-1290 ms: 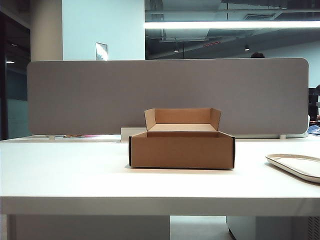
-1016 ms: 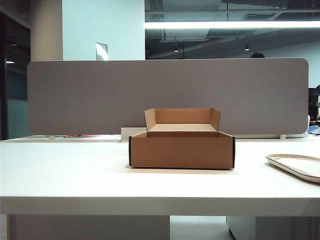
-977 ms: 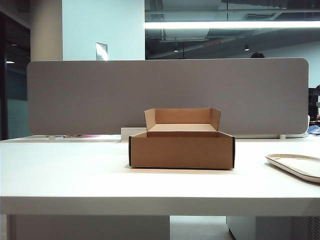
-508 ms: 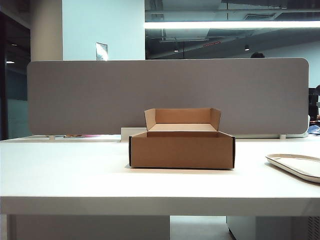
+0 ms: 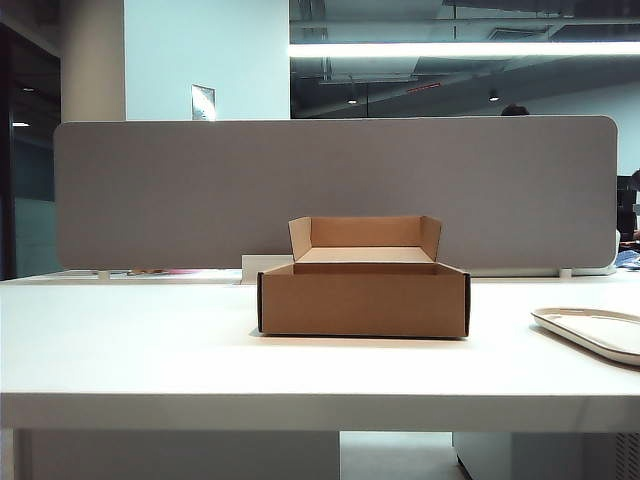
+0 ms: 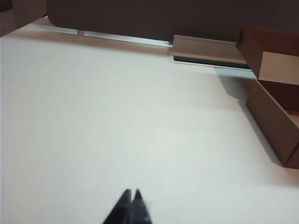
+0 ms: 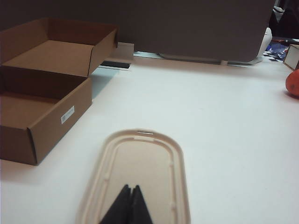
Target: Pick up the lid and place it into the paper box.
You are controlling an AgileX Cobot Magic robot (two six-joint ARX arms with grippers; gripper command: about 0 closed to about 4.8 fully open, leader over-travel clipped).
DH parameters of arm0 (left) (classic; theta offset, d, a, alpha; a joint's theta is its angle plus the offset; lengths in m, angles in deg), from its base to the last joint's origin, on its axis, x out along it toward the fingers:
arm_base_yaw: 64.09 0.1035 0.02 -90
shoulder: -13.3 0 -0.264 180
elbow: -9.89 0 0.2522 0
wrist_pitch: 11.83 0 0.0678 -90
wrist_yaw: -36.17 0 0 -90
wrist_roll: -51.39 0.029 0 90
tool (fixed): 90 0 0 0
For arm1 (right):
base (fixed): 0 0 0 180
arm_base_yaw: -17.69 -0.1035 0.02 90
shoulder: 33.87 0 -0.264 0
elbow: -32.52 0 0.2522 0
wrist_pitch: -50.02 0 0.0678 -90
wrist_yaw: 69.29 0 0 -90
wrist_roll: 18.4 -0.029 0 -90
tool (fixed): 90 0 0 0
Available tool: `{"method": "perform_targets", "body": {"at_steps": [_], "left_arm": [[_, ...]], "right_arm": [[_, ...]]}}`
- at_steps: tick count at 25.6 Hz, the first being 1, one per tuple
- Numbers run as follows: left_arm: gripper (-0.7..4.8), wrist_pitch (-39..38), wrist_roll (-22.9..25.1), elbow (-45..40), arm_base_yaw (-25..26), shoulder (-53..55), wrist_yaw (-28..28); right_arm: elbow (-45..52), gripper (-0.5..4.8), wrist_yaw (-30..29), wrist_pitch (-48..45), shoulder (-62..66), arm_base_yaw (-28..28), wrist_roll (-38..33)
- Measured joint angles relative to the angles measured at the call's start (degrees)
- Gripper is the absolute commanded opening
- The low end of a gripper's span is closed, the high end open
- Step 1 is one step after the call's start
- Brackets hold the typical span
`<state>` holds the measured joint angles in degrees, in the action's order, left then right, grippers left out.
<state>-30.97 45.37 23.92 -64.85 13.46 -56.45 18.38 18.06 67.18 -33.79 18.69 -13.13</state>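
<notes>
The lid [image 7: 140, 179] lies flat on the white bench [image 5: 150, 350], right of the paper box [image 5: 363, 300] and apart from it — box open, empty. Right gripper [image 7: 129, 189] hangs over the lid's near end, fingers pressed together, holding nothing; the tips are well clear of the lid. Left gripper [image 6: 131, 193] hovers over bare bench left of the box — fingers also closed and empty, well away from the lid.
</notes>
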Motion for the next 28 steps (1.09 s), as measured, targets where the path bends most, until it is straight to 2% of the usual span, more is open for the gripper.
{"method": "perform_targets", "body": {"at_steps": [5,11,22,28], "left_arm": [[-0.04,0.0,0.0,0.0,0.0,0.0,-0.1],[-0.04,0.0,0.0,0.0,0.0,0.0,-0.1],[-0.04,0.0,0.0,0.0,0.0,0.0,-0.2],[-0.04,0.0,0.0,0.0,0.0,0.0,-7.6]], "right_arm": [[-2.2,-0.01,0.0,1.2,0.0,0.0,-5.1],[-8.4,-0.01,0.3,2.1,2.7,0.0,-5.5],[-20.5,0.28,1.1,5.2,20.8,0.0,-5.6],[-28.0,0.32,1.0,5.6,34.3,0.0,-5.6]]}}
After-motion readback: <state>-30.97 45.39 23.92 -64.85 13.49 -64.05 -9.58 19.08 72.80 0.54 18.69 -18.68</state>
